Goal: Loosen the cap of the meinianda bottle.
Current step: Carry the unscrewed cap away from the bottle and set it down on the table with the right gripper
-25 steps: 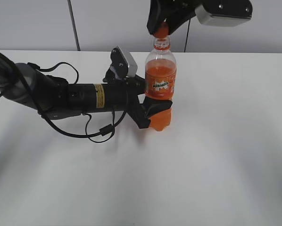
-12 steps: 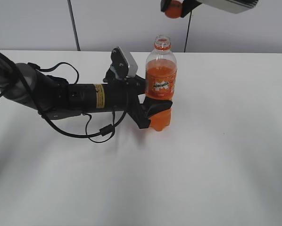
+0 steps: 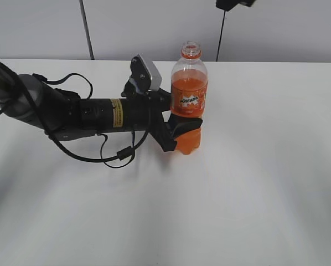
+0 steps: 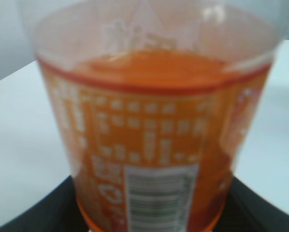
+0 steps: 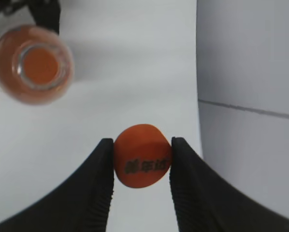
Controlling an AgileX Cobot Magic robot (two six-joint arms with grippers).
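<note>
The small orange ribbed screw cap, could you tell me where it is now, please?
In the right wrist view the cap is off the bottle, pinched in the right gripper high above the table.

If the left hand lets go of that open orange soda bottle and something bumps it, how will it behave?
The bottle is tall on a narrow base, so it would probably tip easily. Its cap is off, held in the right hand, so a tip would likely spill drink. It looks over half full, so fairly heavy, and the liquid may slosh.
</note>
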